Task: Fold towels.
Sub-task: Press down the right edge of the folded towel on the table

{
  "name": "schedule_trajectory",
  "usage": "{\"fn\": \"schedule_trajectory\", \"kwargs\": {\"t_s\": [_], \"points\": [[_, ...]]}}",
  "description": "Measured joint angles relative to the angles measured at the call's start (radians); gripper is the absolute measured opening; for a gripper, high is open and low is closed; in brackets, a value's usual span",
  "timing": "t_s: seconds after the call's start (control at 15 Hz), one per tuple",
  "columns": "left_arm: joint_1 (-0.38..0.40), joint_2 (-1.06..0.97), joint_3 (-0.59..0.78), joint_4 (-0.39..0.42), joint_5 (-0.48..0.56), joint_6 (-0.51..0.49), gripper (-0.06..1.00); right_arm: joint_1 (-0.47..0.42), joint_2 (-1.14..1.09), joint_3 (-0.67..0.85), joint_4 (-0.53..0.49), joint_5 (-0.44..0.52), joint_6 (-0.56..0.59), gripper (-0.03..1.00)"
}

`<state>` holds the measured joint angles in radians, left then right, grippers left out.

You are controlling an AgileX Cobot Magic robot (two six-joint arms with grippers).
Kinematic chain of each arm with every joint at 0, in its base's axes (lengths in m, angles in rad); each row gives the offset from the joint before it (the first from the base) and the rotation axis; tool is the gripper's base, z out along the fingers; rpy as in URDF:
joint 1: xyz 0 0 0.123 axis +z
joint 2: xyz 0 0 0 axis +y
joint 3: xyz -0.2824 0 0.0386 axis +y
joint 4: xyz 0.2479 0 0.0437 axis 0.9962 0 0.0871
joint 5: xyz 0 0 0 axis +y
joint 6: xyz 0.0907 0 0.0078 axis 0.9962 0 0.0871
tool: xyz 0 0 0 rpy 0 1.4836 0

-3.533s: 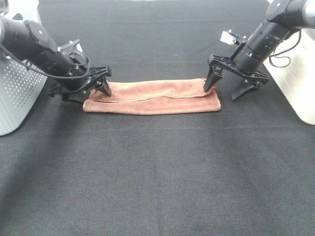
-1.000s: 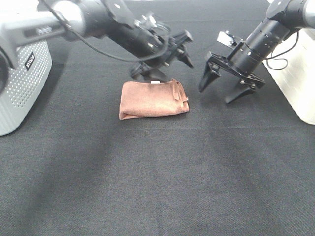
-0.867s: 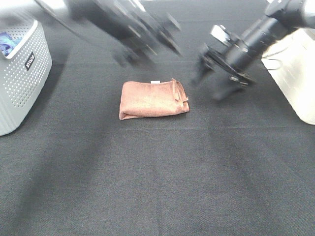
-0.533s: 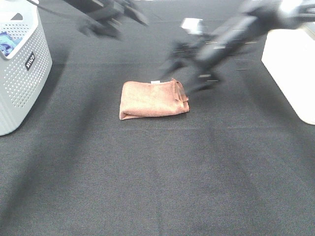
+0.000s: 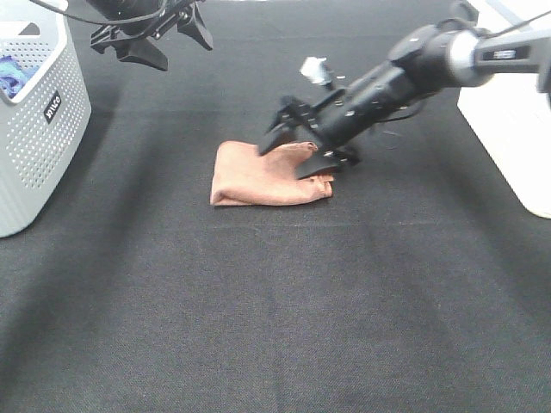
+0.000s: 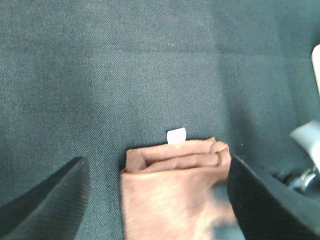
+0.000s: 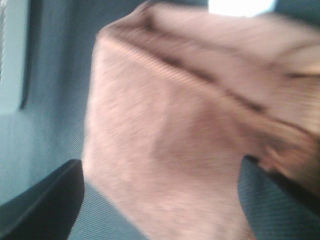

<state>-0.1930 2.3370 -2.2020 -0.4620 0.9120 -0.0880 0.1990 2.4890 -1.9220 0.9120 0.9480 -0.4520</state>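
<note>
The reddish-brown towel (image 5: 250,176) lies folded into a small thick packet on the black table, with its layered edges at the right end. My right gripper (image 5: 282,163) is open and low over that right end, one finger (image 5: 269,142) on the far side and one on the near side. In the right wrist view the towel (image 7: 175,115) fills the frame between the open fingers (image 7: 45,205). My left gripper (image 5: 182,50) is open, raised at the far left, away from the towel. The left wrist view shows the towel (image 6: 170,185) and its white tag (image 6: 176,135) far below.
A grey perforated basket (image 5: 39,129) stands at the left edge with something blue (image 5: 10,73) inside. A white box (image 5: 508,129) stands at the right edge. The black cloth (image 5: 275,301) covers the table.
The long folded strip has been folded in half into a packet. My left arm has pulled away up and left. My right arm has swung left over the towel's right end.
</note>
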Motion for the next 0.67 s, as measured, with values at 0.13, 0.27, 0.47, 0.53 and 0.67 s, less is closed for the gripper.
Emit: {"fn": "schedule_trajectory", "kwargs": {"t_s": [0.13, 0.27, 0.47, 0.53, 0.67], "points": [[0.000, 0.000, 0.000, 0.002, 0.004, 0.016, 0.73, -0.042, -0.001, 0.000, -0.001, -0.006, 0.000, 0.79], [0.000, 0.000, 0.000, 0.006, 0.016, 0.034, 0.73, -0.067, -0.001, 0.000, -0.037, -0.024, 0.000, 0.79], [0.000, -0.008, 0.000, 0.009, 0.020, 0.038, 0.73, -0.074, -0.005, 0.000, -0.097, -0.034, 0.006, 0.79], [0.000, -0.023, 0.000, 0.022, 0.032, 0.050, 0.73, -0.074, -0.018, 0.000, -0.154, -0.034, 0.036, 0.79], [0.000, -0.084, 0.000, 0.056, 0.093, 0.122, 0.73, -0.074, -0.088, 0.000, -0.335, 0.005, 0.179, 0.79]]}}
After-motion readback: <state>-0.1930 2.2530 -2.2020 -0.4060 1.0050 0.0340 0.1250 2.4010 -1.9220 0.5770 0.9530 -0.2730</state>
